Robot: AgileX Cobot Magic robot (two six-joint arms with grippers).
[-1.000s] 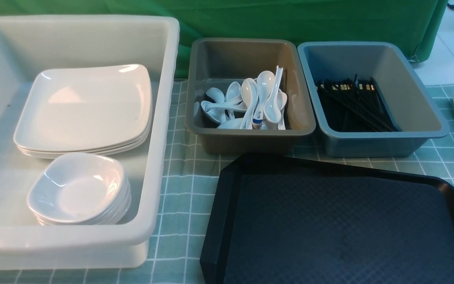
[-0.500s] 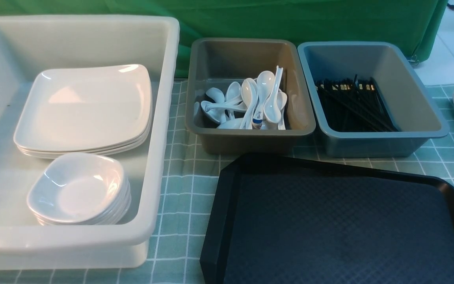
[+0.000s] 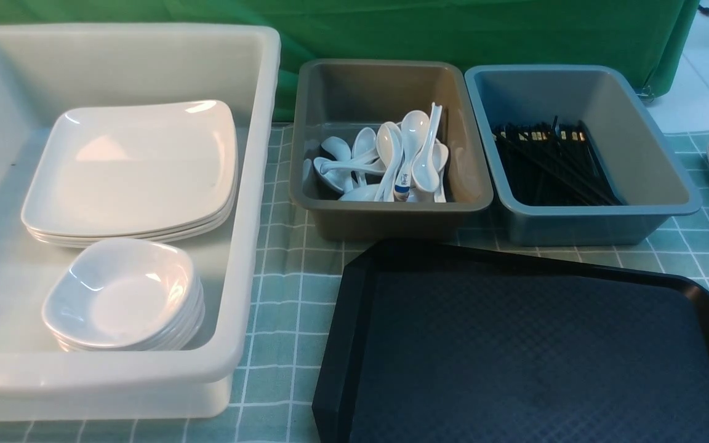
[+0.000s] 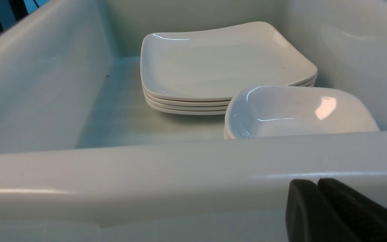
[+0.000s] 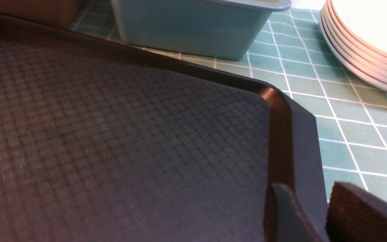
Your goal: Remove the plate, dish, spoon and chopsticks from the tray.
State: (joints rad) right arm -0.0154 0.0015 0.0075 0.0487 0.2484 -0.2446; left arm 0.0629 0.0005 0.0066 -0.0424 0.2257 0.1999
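The left gripper [image 4: 317,183] sat shut and empty before the big white plastic tub [image 3: 231,363]. The right gripper [image 5: 314,198] stood part open above the table, near the rim of the black textured plastic tray [image 3: 514,344], lying crosswise, its near edge cut off. Nothing had moved since earlier.
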